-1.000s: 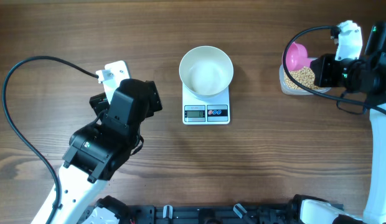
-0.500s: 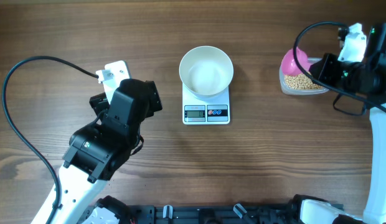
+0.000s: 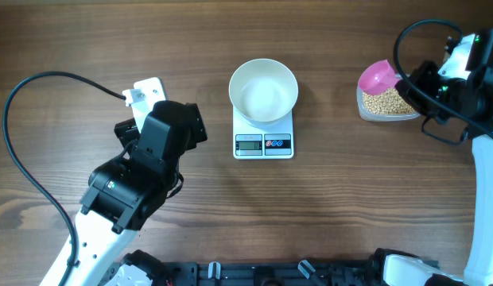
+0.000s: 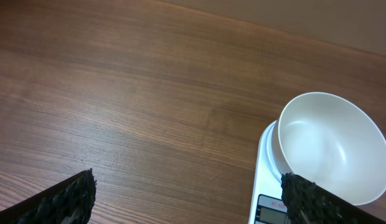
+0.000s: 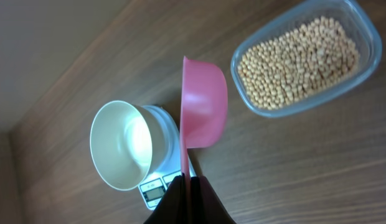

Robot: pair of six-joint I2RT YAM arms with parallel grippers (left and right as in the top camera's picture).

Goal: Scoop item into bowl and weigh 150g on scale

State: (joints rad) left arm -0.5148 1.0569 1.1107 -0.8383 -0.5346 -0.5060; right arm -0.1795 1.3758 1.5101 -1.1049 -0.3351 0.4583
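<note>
Rightward, right gripper [image 5: 187, 183] clamping pink scoop [image 5: 204, 106] high above tub [image 5: 263, 111], left gripper [image 4: 187, 190] wide above table [image 4: 118, 93].

This looks like a robot lab. A left arm [image 3: 135, 187] and a right arm [image 3: 487, 183] stand at the near edge of a wood table [image 3: 350, 210], with two black cables [image 3: 62, 74].

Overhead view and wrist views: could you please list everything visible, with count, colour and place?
table: one, brown wood, under everything.
scale: one, white, table centre.
bowl: one, white, empty, on the scale.
tub: one, clear, right of the scale.
beans: many, tan, in the tub.
scoop: one, pink, over the tub's left end.
cables: two, black, one looping at each arm.
left end effector: one, black, open, left of the scale.
right end effector: one, black, shut on the scoop's handle.
</note>
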